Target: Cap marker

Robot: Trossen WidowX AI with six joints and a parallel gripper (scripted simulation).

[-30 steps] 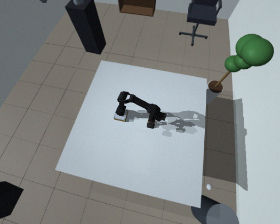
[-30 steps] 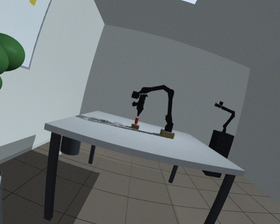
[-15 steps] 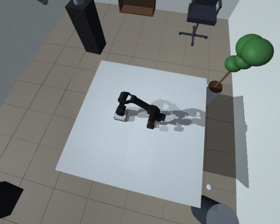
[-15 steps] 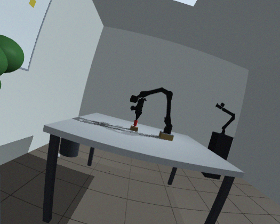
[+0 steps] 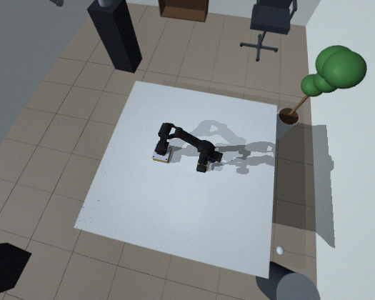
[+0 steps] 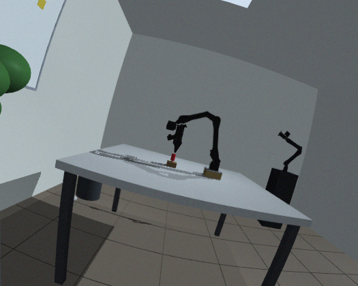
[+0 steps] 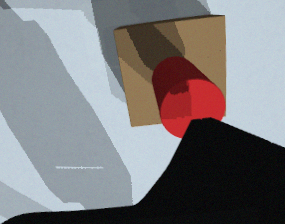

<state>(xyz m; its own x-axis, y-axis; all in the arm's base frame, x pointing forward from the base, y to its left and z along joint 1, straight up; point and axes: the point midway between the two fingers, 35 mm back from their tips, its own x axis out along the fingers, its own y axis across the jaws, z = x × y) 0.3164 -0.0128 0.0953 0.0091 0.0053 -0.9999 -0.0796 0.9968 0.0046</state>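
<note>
Marker cap [image 7: 187,99], bright red and round-topped, stands upright on the tan holder block [image 7: 142,56], covering the marker so that none of the marker's own body shows in any view. In the wrist view the cap rises from the middle of the block's top face, and the dark mass of the jaws fills the lower right of the picture, its tip overlapping the near edge of the cap's top. The jaws are closed all the way, the two fingers drawn together into one point with nothing between them.

From the exterior view the arm [image 6: 213,136] rises from its tan base [image 6: 217,176] on the right of the block, arches over to the left and points the jaws [image 6: 175,150] straight down. Their tip sits just above the red cap [image 6: 173,156]; whether it touches the top cannot be told. The holder block [image 6: 172,164] sits on the pale grey counter [image 6: 131,180], near the arm's base and well in from every edge.

The top view shows the arm [image 5: 187,137] reaching rightward from its base [image 5: 155,157] near the middle of the counter [image 5: 130,200], the jaws [image 5: 201,168] hiding the block and cap beneath them.

Around the counter stand a potted plant [image 5: 338,69] at the right, an office chair [image 5: 271,16] at the far side, and a dark pedestal [image 6: 281,185] carrying a second small arm [image 6: 292,150].
</note>
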